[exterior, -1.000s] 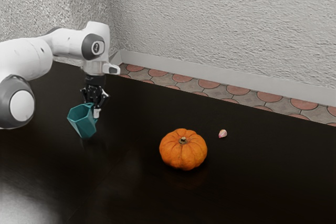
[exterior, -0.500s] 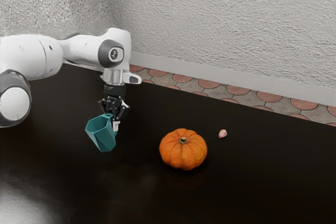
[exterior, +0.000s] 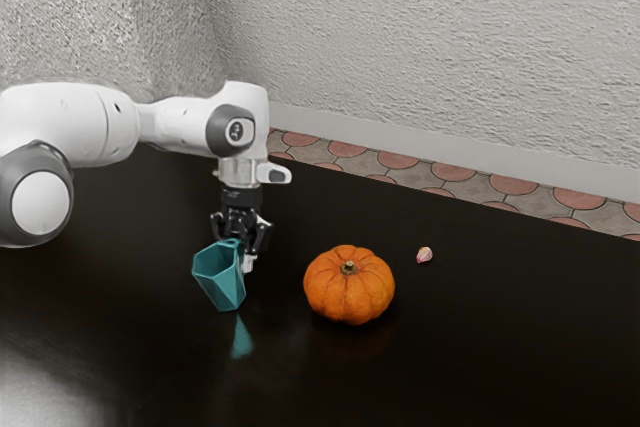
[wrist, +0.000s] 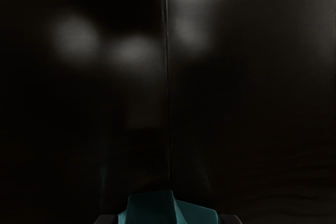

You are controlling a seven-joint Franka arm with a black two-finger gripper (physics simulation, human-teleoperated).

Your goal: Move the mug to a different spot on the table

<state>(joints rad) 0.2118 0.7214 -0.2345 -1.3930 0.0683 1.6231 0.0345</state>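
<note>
Exterior view, left edge: white arm (exterior: 90, 132) comes in from the upper left and bends down over the dark table (exterior: 500, 357).

Left of centre: gripper (exterior: 243, 259) points straight down, fingers set narrow and clamped on the teal mug (exterior: 220, 278). The pinch looks to be on the wall at the rim, on the mug's right-hand side; which finger is inside I cannot tell.

Mug: faceted, hard-looking, probably light and stiff. The glossy wall could slip in a thin rim pinch, so I would take the rim wall deep between the pads, or the handle if one exists (none visible).

Mug relative to hand: it hangs below and slightly to the exterior view's left of the fingertips, tilted, mouth leaning away from the fingers. A teal reflection on the table lies just below it, so I judge it just clear of the surface. In the wrist view the mug (wrist: 169, 208) sits directly under the hand, dark tabletop (wrist: 241, 103) beyond.

Centre: orange pumpkin (exterior: 349, 284), near the mug on its right, not touching it.

Right of centre: small pink object (exterior: 424, 255), well apart from the mug.
</note>
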